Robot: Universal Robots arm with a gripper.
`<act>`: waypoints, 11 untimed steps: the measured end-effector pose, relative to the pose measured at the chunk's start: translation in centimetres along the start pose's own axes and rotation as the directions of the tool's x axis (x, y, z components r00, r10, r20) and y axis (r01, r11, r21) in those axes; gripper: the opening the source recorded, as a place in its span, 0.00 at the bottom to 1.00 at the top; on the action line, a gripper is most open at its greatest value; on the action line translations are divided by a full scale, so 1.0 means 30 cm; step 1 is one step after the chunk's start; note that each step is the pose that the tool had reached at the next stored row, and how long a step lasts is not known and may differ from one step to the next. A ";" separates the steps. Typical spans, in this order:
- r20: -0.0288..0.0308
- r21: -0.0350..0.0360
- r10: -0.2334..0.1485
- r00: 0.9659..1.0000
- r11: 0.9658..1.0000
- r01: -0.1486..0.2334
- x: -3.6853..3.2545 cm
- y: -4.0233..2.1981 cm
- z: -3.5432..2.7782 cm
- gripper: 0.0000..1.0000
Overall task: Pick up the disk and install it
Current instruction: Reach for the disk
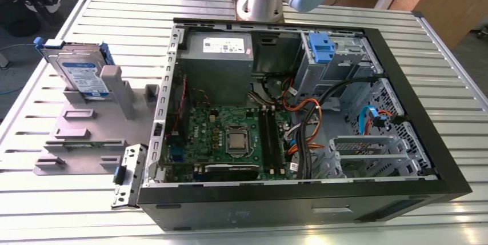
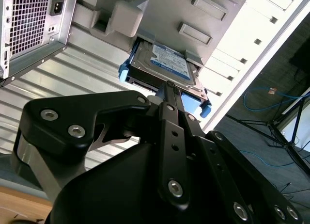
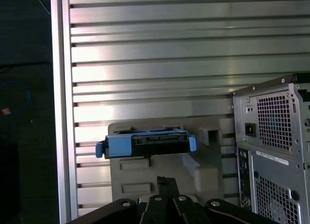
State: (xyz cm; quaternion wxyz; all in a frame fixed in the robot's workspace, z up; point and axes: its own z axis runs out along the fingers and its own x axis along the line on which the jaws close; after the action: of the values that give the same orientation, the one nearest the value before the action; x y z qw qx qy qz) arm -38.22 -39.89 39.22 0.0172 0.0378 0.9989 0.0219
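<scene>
Ribbed aluminium table (image 1: 114, 5) carries all the work: a grey plastic stand (image 1: 84, 136) at the exterior view's left and, just beside it, an open computer case (image 1: 305, 205) with its boards and cables exposed. The disk (image 1: 80, 73) is not yet picked up. It stands on its edge in the far slot of the stand, its label turned toward the exterior camera, and an upright post (image 1: 113, 88) rises close beside it. In the second wrist view the gripper (image 2: 169, 86) points toward the disk (image 2: 164, 64) but is apart from it. Its fingers look pressed together and hold nothing. The first wrist view gives the same picture: the gripper (image 3: 163, 181) is well short of the disk (image 3: 145, 142), which shows there edge-on between its blue rails (image 3: 118, 145). The step in hand is, I judge, the approach for the grasp. To do it well, the fingers should be opened wider than the thin side of the disk before they arrive, because closed tips would only push it over. The wrist should be lined up with the slot, so that the pads close on the two flat faces and not on the flexible rails. A hold near the middle of the free edge, clear of the post, should keep the disk from tilting in the slot. Coming down slowly and straight seems safest, as the stand itself may slide on the smooth table.
</scene>
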 end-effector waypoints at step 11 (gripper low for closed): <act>0.000 0.000 0.000 1.000 1.000 0.000 0.028 -0.001 0.040 0.11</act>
State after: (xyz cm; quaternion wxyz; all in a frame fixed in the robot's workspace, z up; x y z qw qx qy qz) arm -39.02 -39.81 37.99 0.0173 0.0378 0.9989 0.0218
